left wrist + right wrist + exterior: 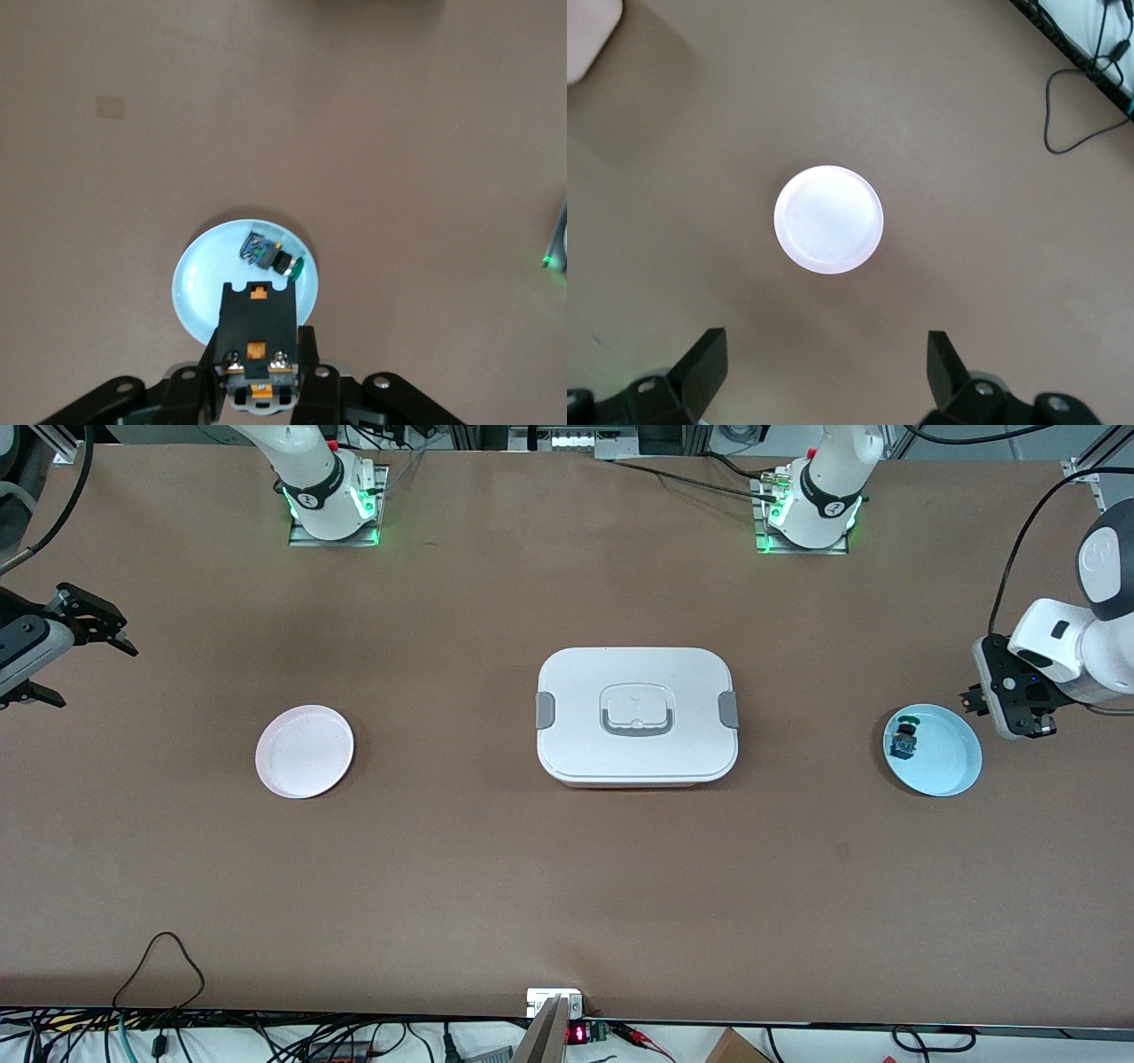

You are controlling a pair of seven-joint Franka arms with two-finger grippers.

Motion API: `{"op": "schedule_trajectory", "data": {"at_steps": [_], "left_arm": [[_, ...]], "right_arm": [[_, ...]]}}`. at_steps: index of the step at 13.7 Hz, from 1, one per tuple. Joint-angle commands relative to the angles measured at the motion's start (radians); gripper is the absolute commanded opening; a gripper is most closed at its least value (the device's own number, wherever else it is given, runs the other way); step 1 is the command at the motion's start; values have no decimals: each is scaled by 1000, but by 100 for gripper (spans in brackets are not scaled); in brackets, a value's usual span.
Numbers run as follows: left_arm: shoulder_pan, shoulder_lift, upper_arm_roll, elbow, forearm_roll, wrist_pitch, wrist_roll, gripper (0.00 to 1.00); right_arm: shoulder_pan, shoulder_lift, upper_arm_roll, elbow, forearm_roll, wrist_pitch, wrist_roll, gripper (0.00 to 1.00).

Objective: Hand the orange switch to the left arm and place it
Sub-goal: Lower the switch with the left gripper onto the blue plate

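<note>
My left gripper [259, 356] is shut on the orange switch [258, 329], a black part with orange sections. It hangs above the edge of the light-blue plate [199, 276]. In the front view the left gripper [1010, 708] sits beside that plate [950, 769], at the left arm's end of the table. The white lidded box [636, 716] stands mid-table between the two plates. My right gripper [84, 669] is open and holds nothing, up at the right arm's end of the table. Its wrist view shows the right gripper [824, 354] looking down on the pink plate [828, 220].
A small blue-bodied switch with a green cap [905, 740] lies in the light-blue plate; in the left wrist view this blue switch [270, 255] shows just past the held part. The pink plate [304, 750] holds nothing. Cables [159, 974] run along the table edge nearest the front camera.
</note>
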Motion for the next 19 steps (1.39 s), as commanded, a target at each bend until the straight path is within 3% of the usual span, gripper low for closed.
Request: {"op": "schedule_trajectory", "data": {"at_steps": [1, 6, 14, 15, 18, 19], "left_arm": [[63, 17, -4, -32, 18, 78, 155, 0], [98, 51, -5, -49, 20, 86, 180, 0], [153, 126, -5, -79, 23, 180, 266, 0], [164, 140, -5, -79, 23, 186, 267, 0], [180, 167, -5, -79, 95, 219, 267, 0], [181, 173, -5, -79, 95, 227, 267, 0]], "right_arm": [[9, -45, 17, -7, 20, -37, 248, 100], [51, -106, 27, -79, 4, -37, 606, 100], [46, -140, 19, -132, 4, -31, 618, 100], [46, -152, 19, -170, 4, -13, 618, 100], [48, -239, 22, -424, 1, 197, 617, 100], [48, -238, 24, -449, -6, 226, 618, 100]]}}
